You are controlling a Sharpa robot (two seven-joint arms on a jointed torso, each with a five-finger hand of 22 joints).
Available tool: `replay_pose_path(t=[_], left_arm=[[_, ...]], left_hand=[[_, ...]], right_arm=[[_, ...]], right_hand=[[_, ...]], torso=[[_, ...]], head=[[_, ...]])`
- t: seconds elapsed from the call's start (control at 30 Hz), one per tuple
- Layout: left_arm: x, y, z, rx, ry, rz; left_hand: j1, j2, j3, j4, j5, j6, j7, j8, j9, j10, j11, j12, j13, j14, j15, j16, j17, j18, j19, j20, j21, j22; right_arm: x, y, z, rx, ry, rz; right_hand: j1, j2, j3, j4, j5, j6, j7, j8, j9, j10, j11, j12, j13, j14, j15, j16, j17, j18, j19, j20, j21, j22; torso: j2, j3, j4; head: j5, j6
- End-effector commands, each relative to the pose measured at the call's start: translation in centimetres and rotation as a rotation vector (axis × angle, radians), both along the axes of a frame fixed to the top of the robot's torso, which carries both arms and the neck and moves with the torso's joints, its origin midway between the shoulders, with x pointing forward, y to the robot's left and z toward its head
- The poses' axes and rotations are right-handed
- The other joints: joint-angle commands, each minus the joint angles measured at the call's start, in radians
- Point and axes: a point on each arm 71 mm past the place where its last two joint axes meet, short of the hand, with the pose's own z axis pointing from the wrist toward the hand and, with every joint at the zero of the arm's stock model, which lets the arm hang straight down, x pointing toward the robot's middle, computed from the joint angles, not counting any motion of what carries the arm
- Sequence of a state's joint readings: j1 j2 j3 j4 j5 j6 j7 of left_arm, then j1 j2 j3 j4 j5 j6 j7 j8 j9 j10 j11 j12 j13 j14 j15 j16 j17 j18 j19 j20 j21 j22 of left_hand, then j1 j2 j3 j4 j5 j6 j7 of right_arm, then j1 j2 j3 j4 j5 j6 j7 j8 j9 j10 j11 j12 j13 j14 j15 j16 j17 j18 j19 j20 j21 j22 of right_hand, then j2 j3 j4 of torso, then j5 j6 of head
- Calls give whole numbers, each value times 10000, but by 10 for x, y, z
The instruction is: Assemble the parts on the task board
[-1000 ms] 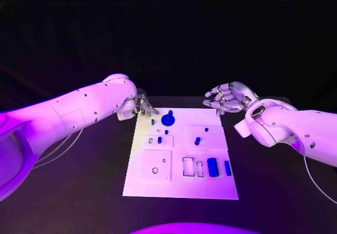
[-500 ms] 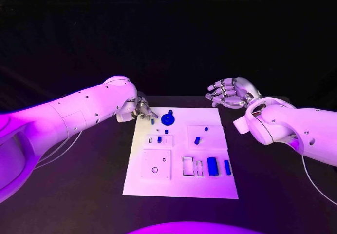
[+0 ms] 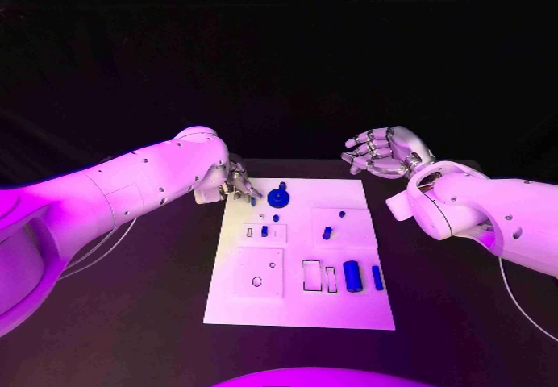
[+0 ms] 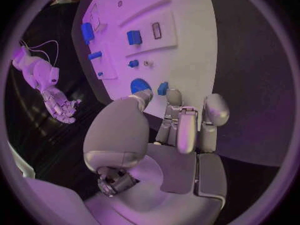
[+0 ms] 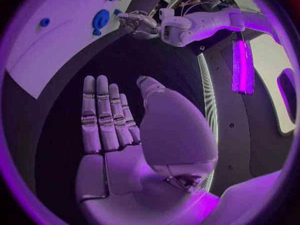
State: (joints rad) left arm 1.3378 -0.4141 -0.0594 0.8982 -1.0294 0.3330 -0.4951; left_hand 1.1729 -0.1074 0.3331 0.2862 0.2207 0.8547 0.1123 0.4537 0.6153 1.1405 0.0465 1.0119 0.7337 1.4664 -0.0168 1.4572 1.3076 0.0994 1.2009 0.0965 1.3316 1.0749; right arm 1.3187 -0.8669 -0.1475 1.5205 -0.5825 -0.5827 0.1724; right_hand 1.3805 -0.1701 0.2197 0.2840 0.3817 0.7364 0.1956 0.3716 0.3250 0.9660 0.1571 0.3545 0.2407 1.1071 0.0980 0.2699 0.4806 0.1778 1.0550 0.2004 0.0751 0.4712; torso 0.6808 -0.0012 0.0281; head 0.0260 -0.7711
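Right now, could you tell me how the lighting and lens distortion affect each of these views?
Head view: magenta light tints the task board, background black. Left wrist view: fisheye bends the board's edges around the left hand. Right wrist view: a bright purple strip glares beside the right hand.

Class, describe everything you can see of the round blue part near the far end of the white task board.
The round blue part is a flat dark-blue disc with a small knob or tab on its far side, plastic by its look. It lies flat on the white task board, near the far edge and left of the middle. The left hand is close beside it; whether the fingers touch it is unclear.
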Motion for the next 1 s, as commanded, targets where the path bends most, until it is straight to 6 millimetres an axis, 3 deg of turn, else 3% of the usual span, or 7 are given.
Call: replay_pose_path(t=[0.03, 1.0], left_arm=[[-2, -4, -1, -165, 209, -119], [-1, -1, -8, -258, -20, 262]], left_hand=[[148, 28, 97, -4, 32, 74, 1, 50, 25, 27, -103, 44, 17, 320, -65, 62, 463, 91, 3, -53, 58, 21], [852, 288, 474, -32, 21, 313, -185, 578, 592, 271, -267, 167, 142, 392, -206, 161, 627, 60, 107, -156, 146, 189]], right_arm=[[0, 1, 1, 130, -113, 74], [1, 3, -1, 114, 58, 191]], right_hand=[[9, -116, 69, 1, 55, -76, 346, 59, -16, 22, 24, -46, -10, -19, 26, -64, -15, 41, 19, 66, -59, -9], [-10, -117, 91, 7, 61, -82, 352, 85, -39, 47, 32, -58, -130, -31, 42, -149, -67, 39, 0, 82, -87, -121]], torso=[[8, -3, -1], [11, -2, -1]], head=[[3, -9], [-49, -73]])
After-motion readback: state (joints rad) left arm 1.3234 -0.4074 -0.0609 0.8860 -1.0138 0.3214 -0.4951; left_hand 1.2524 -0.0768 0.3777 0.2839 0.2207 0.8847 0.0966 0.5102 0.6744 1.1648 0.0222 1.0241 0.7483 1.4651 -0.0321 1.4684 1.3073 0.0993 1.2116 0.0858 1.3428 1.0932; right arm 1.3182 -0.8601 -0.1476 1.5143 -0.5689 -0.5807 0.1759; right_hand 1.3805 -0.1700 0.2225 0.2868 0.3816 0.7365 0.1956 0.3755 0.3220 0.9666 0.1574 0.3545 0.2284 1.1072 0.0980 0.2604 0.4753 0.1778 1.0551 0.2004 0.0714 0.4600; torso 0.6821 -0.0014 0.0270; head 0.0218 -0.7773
